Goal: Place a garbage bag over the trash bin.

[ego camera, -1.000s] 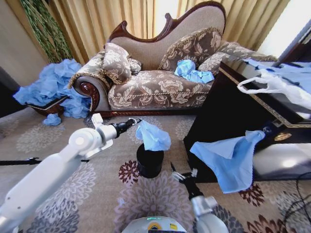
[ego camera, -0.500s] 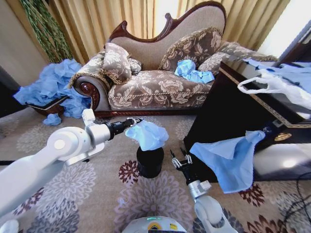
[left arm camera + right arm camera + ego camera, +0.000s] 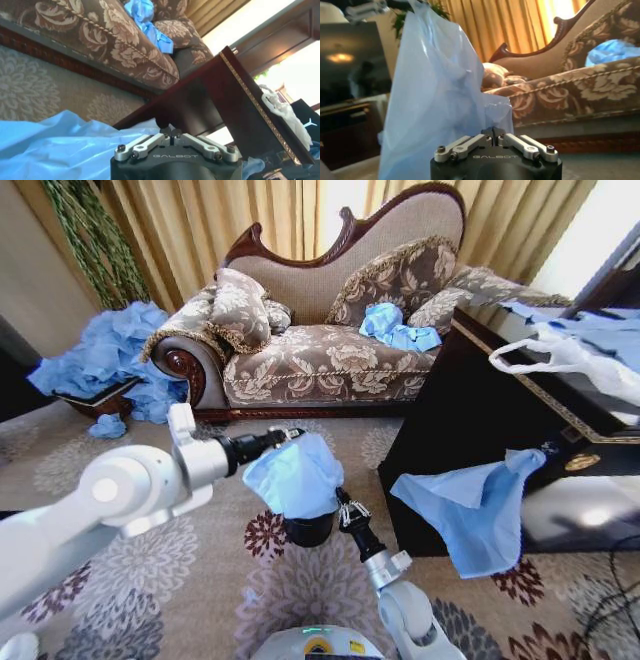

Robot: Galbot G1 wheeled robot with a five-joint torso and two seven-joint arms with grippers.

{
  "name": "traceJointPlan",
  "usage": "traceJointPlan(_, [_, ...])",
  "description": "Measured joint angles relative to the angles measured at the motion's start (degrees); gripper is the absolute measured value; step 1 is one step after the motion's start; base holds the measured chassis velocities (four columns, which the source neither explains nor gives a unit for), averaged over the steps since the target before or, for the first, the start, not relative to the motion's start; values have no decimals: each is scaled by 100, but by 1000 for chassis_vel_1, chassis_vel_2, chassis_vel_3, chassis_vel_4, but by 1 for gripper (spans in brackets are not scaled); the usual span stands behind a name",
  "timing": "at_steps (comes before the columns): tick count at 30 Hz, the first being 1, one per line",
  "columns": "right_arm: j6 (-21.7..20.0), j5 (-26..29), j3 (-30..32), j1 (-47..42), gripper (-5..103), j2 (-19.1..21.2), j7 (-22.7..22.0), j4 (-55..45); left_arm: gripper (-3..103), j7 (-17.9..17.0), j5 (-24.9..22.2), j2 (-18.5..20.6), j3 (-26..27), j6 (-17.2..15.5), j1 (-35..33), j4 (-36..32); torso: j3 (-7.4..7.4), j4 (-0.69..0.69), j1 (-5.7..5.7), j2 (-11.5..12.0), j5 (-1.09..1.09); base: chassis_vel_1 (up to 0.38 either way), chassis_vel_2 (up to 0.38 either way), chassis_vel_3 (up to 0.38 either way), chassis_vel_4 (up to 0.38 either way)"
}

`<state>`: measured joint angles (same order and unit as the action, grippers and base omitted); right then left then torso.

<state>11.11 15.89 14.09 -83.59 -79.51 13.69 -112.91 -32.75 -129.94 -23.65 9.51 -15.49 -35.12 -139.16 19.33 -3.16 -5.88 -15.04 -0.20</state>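
Note:
The garbage bag, light blue and crinkly, hangs spread out just above the trash bin. The bin is small and black, and the bag covers most of it. My left gripper comes in from the left and is shut on the bag's upper edge. My right gripper rises from below at the bag's right side, shut on its lower edge. In the right wrist view the garbage bag runs down into the closed right gripper. In the left wrist view the garbage bag billows beside the shut left gripper.
A patterned sofa stands behind the bin with blue bags on its seat. A big heap of blue bags lies at the left. A dark cabinet at the right carries a draped blue bag and a white handled bag.
My right gripper has risen and moved left to the bag's edge and closed on it. The left gripper has raised the bag, which now spreads wider over the bin.

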Motion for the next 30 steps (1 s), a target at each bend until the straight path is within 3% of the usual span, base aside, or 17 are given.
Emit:
traceJointPlan(8, [30, 139, -17, -277, 0, 101, 322, -380, 0, 70, -19, -3, -120, 1, 365, 238, 0, -1, 0, 0, 1, 0, 0, 0, 0])
traceJointPlan(12, [-6, 287, 123, -228, 0, 98, 550, -396, 0, 65, 76, -102, 1, 83, 155, 157, 0, -2, 0, 0, -2, 0, 0, 0, 0])
traceJointPlan(22, [-184, 543, -194, 21, 0, 206, 592, -457, 0, 195, 295, -216, -175, 118, 34, 183, 0, 0, 0, 0, 0, 0, 0, 0, 0])
traceJointPlan(29, [-190, 636, 169, -164, -2, 243, 542, -440, 0, 224, 280, -268, -335, 109, 302, 428, 0, -1, 0, 0, 0, 0, 0, 0, 0])
traceJointPlan(30, [-226, 621, 166, -158, 3, 208, 391, -417, 0, 255, 207, -246, -353, 114, 430, 476, 0, -2, 0, 0, -1, 0, 0, 0, 0])
